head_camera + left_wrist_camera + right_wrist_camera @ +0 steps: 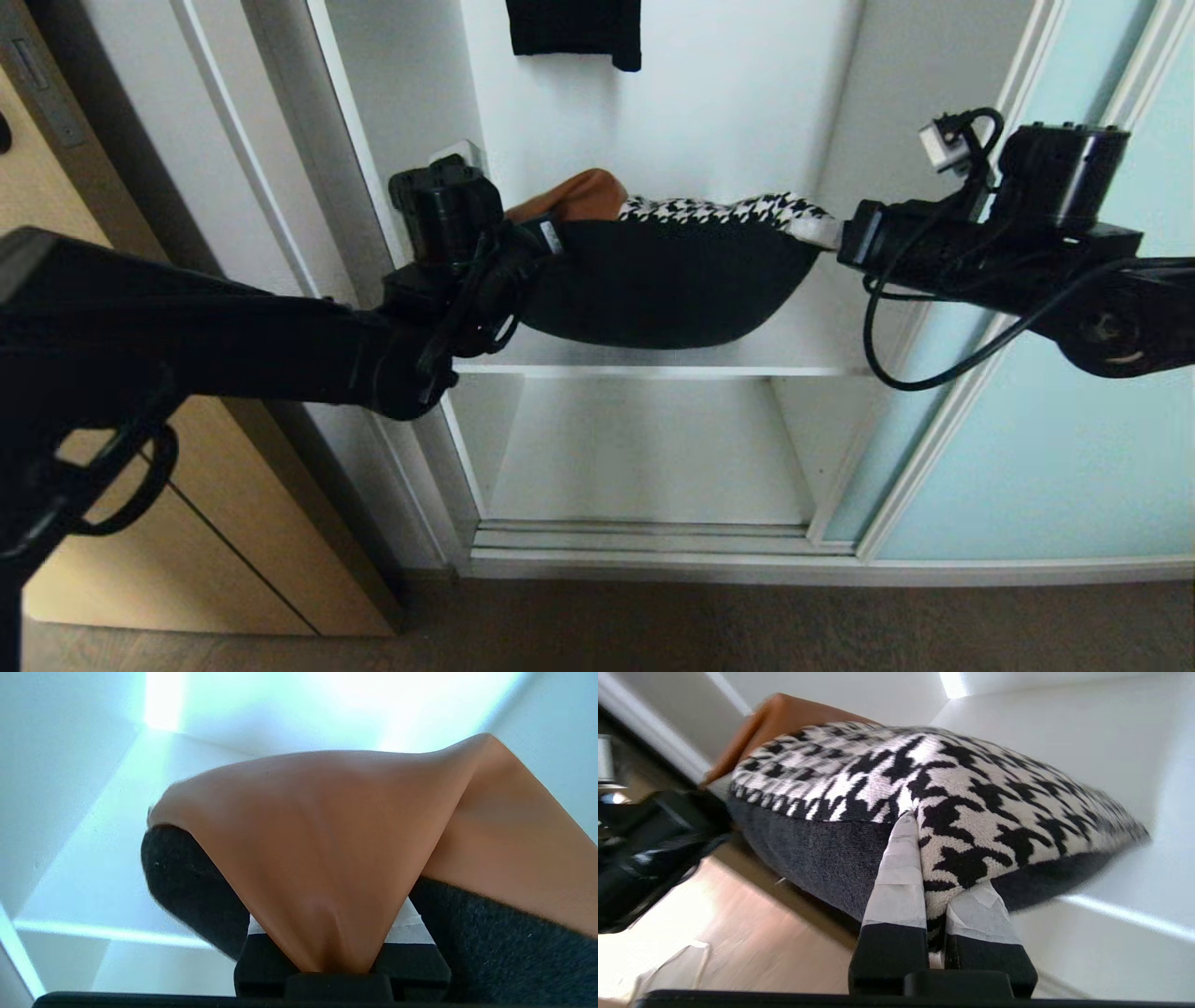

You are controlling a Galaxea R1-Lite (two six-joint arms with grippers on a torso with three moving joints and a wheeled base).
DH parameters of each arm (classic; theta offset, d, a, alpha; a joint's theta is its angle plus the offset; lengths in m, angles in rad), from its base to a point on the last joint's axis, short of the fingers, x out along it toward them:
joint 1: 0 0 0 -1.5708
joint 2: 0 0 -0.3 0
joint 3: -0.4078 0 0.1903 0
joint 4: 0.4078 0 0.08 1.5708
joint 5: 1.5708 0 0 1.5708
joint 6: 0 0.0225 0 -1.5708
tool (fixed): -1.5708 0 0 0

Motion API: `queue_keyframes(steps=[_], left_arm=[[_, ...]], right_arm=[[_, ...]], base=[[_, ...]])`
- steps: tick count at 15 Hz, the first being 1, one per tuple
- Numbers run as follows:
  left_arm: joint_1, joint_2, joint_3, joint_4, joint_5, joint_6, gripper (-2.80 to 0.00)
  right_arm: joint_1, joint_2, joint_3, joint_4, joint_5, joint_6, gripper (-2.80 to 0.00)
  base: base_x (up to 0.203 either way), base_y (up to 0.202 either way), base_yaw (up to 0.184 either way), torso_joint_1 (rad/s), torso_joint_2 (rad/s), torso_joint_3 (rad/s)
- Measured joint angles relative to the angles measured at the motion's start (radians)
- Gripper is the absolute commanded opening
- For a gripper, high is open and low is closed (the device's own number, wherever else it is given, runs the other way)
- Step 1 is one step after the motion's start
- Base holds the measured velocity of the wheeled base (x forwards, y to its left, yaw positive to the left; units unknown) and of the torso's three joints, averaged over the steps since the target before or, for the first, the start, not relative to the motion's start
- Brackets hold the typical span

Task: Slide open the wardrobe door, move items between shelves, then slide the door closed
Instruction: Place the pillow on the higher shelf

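The cushion (658, 280) sags between both grippers, apparently just above the white shelf (653, 369) in the open wardrobe. The left gripper (537, 238) pinches its tan corner, the right gripper (934, 905) clamps the houndstooth end. The sliding wardrobe door (1055, 448) stands at right; a black garment (574, 28) hangs above.

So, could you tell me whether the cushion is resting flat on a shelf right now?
No: the cushion sags in mid-air, pinched at its ends by the left pincer and right pincer, above the shelf.
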Motion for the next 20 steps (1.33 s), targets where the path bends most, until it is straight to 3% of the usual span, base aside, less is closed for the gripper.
queue_keyframes(steps=[3, 7, 14, 20], left_arm=[[0.015, 0.094, -0.063, -0.007, 0.001, 0.002, -2.8], [0.023, 0.167, -0.043, 0.002, 0.0, 0.0, -2.8], [0.027, 0.201, -0.02, 0.233, -0.002, -0.015, -2.8], [0.042, 0.24, -0.051, 0.248, 0.004, -0.057, -2.8]], right_arm=[[-0.013, 0.101, -0.038, -0.07, -0.001, 0.0, -2.8], [-0.032, 0.158, 0.019, -0.097, 0.002, -0.003, -2.8], [-0.033, 0.255, 0.075, -0.103, 0.001, -0.034, -2.8], [-0.027, 0.314, 0.087, -0.145, 0.002, -0.025, -2.8]], base=[[0.0, 0.0, 0.0, 0.0, 0.0, 0.0], [0.0, 0.0, 0.0, 0.0, 0.0, 0.0], [0.0, 0.0, 0.0, 0.0, 0.0, 0.0], [0.0, 0.0, 0.0, 0.0, 0.0, 0.0]])
